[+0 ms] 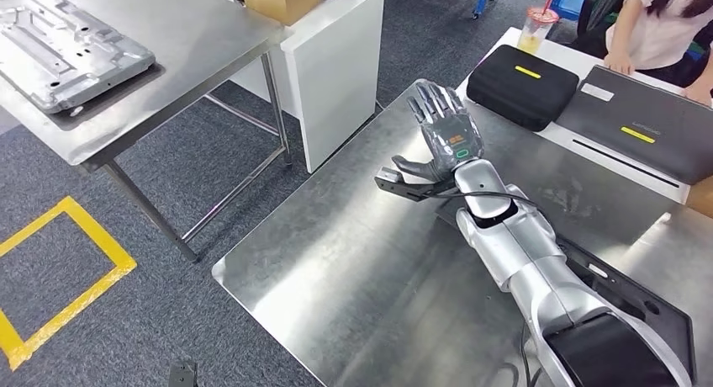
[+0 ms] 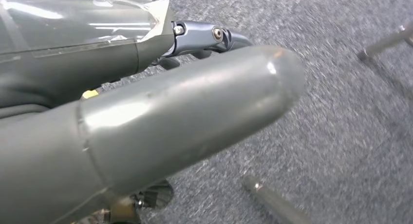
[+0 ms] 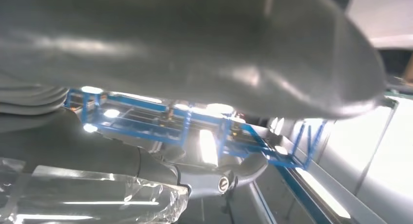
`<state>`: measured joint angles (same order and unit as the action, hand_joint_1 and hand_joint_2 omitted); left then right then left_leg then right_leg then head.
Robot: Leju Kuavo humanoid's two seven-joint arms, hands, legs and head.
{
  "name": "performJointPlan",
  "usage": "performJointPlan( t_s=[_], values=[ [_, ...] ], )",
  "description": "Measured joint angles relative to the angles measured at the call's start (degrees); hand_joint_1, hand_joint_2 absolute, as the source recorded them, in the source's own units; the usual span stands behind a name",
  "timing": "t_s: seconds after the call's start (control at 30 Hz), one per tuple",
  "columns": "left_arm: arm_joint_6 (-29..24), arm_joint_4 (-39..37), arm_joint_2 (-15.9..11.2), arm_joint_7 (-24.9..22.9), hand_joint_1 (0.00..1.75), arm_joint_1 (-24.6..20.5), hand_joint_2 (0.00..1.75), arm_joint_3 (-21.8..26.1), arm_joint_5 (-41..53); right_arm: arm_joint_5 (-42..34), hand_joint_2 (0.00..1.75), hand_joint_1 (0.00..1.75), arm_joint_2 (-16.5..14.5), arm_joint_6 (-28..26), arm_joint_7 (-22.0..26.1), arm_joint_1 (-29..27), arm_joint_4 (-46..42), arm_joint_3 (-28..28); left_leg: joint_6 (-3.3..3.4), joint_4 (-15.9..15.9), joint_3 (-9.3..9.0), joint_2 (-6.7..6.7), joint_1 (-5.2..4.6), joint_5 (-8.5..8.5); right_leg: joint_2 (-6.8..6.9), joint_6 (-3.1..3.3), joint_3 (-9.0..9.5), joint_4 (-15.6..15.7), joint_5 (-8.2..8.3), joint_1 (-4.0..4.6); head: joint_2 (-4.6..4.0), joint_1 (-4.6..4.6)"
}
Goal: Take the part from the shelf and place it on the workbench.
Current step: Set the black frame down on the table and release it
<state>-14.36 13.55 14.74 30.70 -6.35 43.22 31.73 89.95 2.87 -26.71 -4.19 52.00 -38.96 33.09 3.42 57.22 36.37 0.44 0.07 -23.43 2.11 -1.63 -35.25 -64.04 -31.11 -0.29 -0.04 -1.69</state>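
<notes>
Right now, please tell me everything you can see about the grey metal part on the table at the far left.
The metal part is a flat, light grey plate that looks like cast or machined aluminium, with raised ribs, recesses and small holes. It lies flat on the steel table at the upper left, running off the picture's edge. Nothing else touches it; the right hand is far from it, above the nearer workbench.

The right arm (image 1: 538, 269) reaches forward from the lower right, silver and nearly straight. Its right hand (image 1: 446, 122) is held tilted up, back upward, fingers (image 1: 433, 101) stretched apart, thumb out to the side, holding nothing. The left hand (image 2: 146, 131) hangs over the floor, its thick thumb extended.
</notes>
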Motion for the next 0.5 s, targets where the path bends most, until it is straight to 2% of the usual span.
performJointPlan(
  t_s=[0.07,0.1,0.13,0.17,0.2,0.23,0.27,0.3,0.33,0.4,0.43,0.5],
  values=[
    [0.0,0.0,0.0,-0.1,0.00,-0.1,0.00,0.1,0.0,0.0,0.00,0.00,0.3,0.0,0.0,-0.4,0.1,0.0,0.23,0.0,-0.03,-1.33,0.02,-0.02,-1.50,0.25,-4.19,-7.9,-2.76,-0.21,0.00,0.15],
    [0.0,0.0,0.0,-0.2,0.00,-0.1,0.00,0.1,0.0,0.0,0.00,0.00,0.5,0.0,0.0,-0.6,0.1,0.0,0.27,0.0,-0.04,-2.12,0.02,-0.05,-1.74,0.00,-5.67,-10.2,-3.19,-0.27,0.00,0.19],
    [0.0,0.0,0.1,-0.3,0.00,-0.1,0.00,0.1,0.0,0.0,0.00,0.00,0.5,0.0,-0.1,-0.7,0.1,0.0,0.25,0.0,-0.05,-2.89,0.03,-0.07,-1.85,-0.48,-6.07,-10.1,-2.60,-0.34,0.00,0.23],
    [-0.1,0.0,0.1,-0.3,0.00,-0.1,0.00,0.2,0.0,0.0,0.00,0.00,0.6,0.0,-0.1,-0.7,0.2,0.1,0.19,0.1,-0.08,-3.61,0.05,-0.12,-1.98,-1.09,-5.27,-7.7,-1.11,-0.44,0.00,0.22],
    [-0.1,0.0,0.1,-0.4,0.00,-0.1,0.00,0.2,0.0,0.0,0.00,0.00,0.6,0.0,-0.1,-0.7,0.2,0.1,0.04,0.3,-0.09,-4.29,0.08,-0.22,-2.41,-1.72,-3.59,-3.5,0.91,-0.64,0.00,0.23],
    [-0.1,0.0,0.1,-0.4,0.00,-0.1,0.00,0.2,0.0,0.0,0.00,0.00,0.6,0.0,-0.1,-0.6,0.2,0.1,-0.21,0.6,-0.01,-4.89,0.03,-0.39,-3.24,-2.08,-1.77,0.5,2.67,-0.84,0.00,0.27],
    [-0.1,0.0,0.1,-0.4,0.00,-0.1,0.00,0.2,0.0,0.0,0.00,0.00,0.6,0.0,-0.1,-0.5,0.2,0.1,-0.49,0.8,0.12,-5.37,-0.04,-0.56,-3.83,-2.10,-0.37,3.7,3.97,-0.95,0.00,0.28],
    [-0.2,0.0,0.1,-0.4,0.00,-0.1,0.00,0.2,0.0,0.0,0.00,0.00,0.6,0.0,-0.1,-0.5,0.2,0.1,-0.80,1.0,0.31,-5.76,-0.11,-0.65,-4.27,-1.86,0.43,5.4,4.65,-0.98,0.00,0.28],
    [-0.2,0.0,0.1,-0.5,0.00,0.0,0.00,0.2,0.0,0.0,0.00,0.00,0.5,0.0,-0.1,-0.5,0.2,0.2,-1.05,1.1,0.49,-6.09,-0.13,-0.68,-4.30,-1.41,0.64,5.8,4.79,-0.85,0.00,0.29],
    [-0.2,0.0,0.1,-0.5,0.00,0.1,0.00,0.2,0.0,0.0,0.00,0.00,0.2,0.0,-0.1,-0.5,0.2,0.3,-1.55,1.2,0.71,-6.28,-0.01,-0.76,-3.48,-0.55,0.79,5.9,4.97,-0.87,0.00,0.29],
    [-0.2,0.0,0.0,-0.5,0.00,0.1,0.00,0.2,0.0,0.0,0.00,0.00,0.1,-0.1,-0.1,-0.3,0.2,0.3,-1.82,1.8,0.95,-5.52,-0.01,-1.24,-3.13,-0.08,0.98,6.0,4.99,-0.97,0.00,0.14],
    [-0.2,0.0,0.0,-0.5,0.00,0.0,0.00,0.2,0.0,0.0,0.00,0.00,-0.1,-0.1,-0.1,-0.1,0.2,0.3,-2.47,6.5,3.00,-2.91,0.12,-3.79,-2.39,0.76,1.48,6.2,4.85,-1.12,0.00,-0.28]
  ],
)
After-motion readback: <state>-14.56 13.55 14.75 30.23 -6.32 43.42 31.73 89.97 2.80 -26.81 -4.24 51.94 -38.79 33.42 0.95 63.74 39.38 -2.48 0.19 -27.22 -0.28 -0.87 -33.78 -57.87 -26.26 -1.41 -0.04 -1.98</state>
